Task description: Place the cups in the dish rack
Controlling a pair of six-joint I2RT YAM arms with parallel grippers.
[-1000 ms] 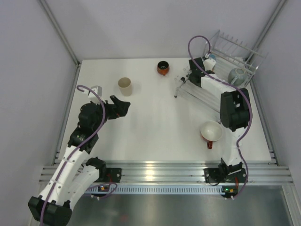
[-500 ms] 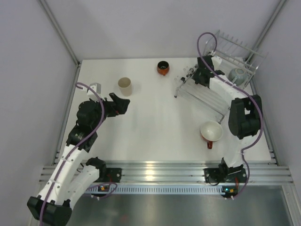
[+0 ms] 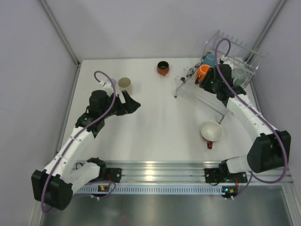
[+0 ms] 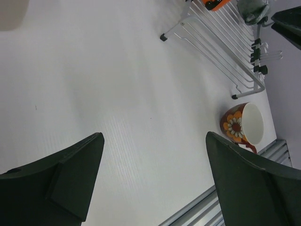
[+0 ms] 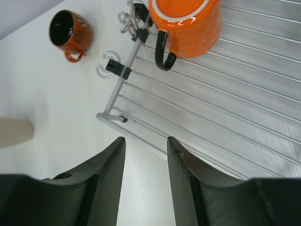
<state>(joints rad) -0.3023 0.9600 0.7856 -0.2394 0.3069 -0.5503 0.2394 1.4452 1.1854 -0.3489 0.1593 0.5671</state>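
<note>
Right gripper pulled back; orange cup, black handle, on dish rack.

Orange mug on dish rack, dark mug nearby, jaws parted, empty

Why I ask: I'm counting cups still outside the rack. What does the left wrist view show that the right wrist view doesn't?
Only the left wrist view shows the flowered red mug on the table and the grey mug in the dish rack. Only the right wrist view shows the dark-and-orange cup. Both show the rack, the orange mug in it, and the beige tumbler at the frame edge, blurred in the left view.
</note>
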